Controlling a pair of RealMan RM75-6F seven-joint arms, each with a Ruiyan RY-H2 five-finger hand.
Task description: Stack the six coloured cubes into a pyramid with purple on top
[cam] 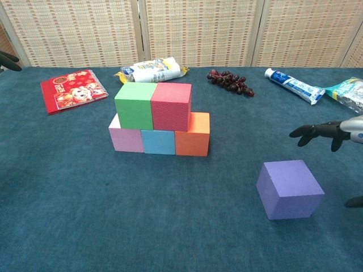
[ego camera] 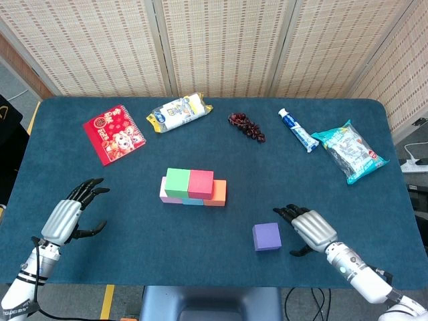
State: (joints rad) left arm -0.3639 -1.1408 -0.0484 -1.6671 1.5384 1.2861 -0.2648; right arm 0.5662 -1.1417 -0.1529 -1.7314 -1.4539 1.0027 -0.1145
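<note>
Two tiers stand built, green cube and red cube over three; purple cube remains on table, right hand spread empty beside it, left hand likewise idle.

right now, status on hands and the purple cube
Both hands open: left hand idle, right hand beside purple cube, not touching. Five-cube stack built, top slot free. Nothing in the way.
</note>
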